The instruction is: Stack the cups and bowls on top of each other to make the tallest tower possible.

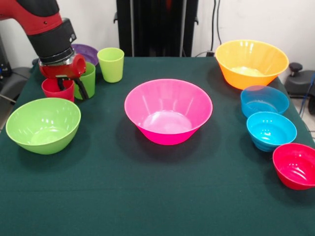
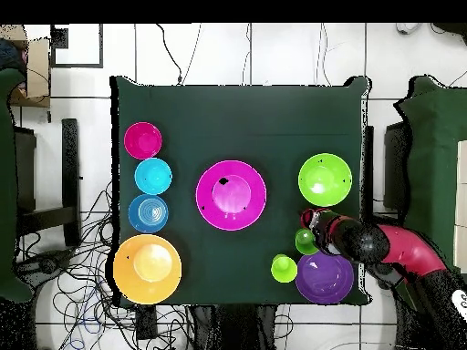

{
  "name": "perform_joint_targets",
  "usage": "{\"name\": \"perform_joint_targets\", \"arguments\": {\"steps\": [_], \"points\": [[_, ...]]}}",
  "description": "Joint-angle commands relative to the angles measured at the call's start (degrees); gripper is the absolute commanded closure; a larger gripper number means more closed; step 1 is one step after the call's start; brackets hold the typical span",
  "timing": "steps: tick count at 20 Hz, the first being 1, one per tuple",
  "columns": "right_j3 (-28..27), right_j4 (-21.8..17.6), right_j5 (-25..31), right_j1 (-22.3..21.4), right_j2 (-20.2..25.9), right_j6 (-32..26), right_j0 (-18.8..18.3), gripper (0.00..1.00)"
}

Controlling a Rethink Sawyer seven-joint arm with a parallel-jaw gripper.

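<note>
Seven bowls and three cups sit on the green tabletop (image 1: 157, 196): a pink bowl (image 1: 168, 111) in the middle, a lime bowl (image 1: 43, 125) near left, a purple bowl (image 1: 84, 51) far left, and on the right an orange bowl (image 1: 251, 63), blue bowl (image 1: 264, 101), turquoise bowl (image 1: 271, 130) and red bowl (image 1: 296, 165). Far left, the red cup (image 1: 56, 91), green cup (image 1: 88, 78) and lime cup (image 1: 111, 64) crowd together, none stacked. The claw (image 1: 70, 88) hangs at the red cup with a dark finger inside its rim, though whether it grips I cannot tell.

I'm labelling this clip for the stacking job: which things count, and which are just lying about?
For the job:
pink bowl
orange bowl
lime-green bowl
purple bowl
blue bowl
turquoise bowl
small red bowl
red cup
green cup
lime-green cup

Lying about:
cables on the floor
</note>
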Motion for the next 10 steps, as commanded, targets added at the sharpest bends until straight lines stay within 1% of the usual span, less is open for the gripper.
{"name": "perform_joint_targets", "arguments": {"steps": [1,4,5,10], "points": [[-3.5,-5.3,1.1,0.8,-0.2,-16.8,1.9,0.00],[-3.9,-5.1,1.4,1.2,-0.1,-17.2,1.8,0.00],[-3.9,-5.0,1.5,1.2,-0.1,-17.2,1.7,1.00],[-3.8,-4.6,1.7,1.2,0.0,-17.0,1.6,1.00]]}}
